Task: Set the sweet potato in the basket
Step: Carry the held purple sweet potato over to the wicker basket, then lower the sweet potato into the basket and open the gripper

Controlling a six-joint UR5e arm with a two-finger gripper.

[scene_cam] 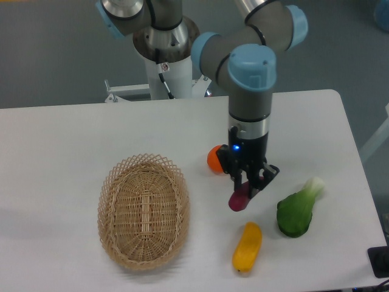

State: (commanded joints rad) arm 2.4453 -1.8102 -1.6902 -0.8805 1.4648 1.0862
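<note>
A: Front edge of table [73, 128]: yellow vegetable [247, 246], with the green vegetable [296, 213] to its right. Basket [144, 210] left, nothing in it.

B: Sweet potato [239, 198]?

A: Pinched between the gripper [245, 188] fingers, jaws closed on it (lower end poking out below), right of the basket. Orange fruit [214, 159] behind, partly hidden by the gripper.
</note>
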